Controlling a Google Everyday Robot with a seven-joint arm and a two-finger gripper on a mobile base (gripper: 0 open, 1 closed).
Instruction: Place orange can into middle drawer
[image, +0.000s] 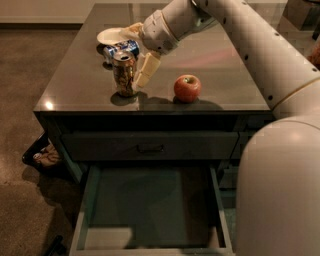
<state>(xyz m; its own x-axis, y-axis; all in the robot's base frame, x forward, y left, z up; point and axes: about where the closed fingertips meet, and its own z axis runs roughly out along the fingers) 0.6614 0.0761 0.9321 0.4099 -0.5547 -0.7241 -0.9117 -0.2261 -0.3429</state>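
The orange can (124, 73) stands upright near the front left of the dark tabletop (75, 85). My gripper (138, 51) is open just right of and behind the can. One cream finger (145, 70) hangs close beside the can's right side, and the other finger (131, 30) reaches back over the blue-and-white can. I cannot tell whether a finger touches the orange can. The middle drawer (150, 205) is pulled open below the table's front, and its flat floor is bare.
A red apple (187, 88) sits right of the orange can. A blue-and-white can (121, 48) lies behind it beside a white bowl (110, 36). The top drawer (150, 148) is shut. A dark bundle (42, 155) lies on the floor at left. My body (280, 190) fills the right.
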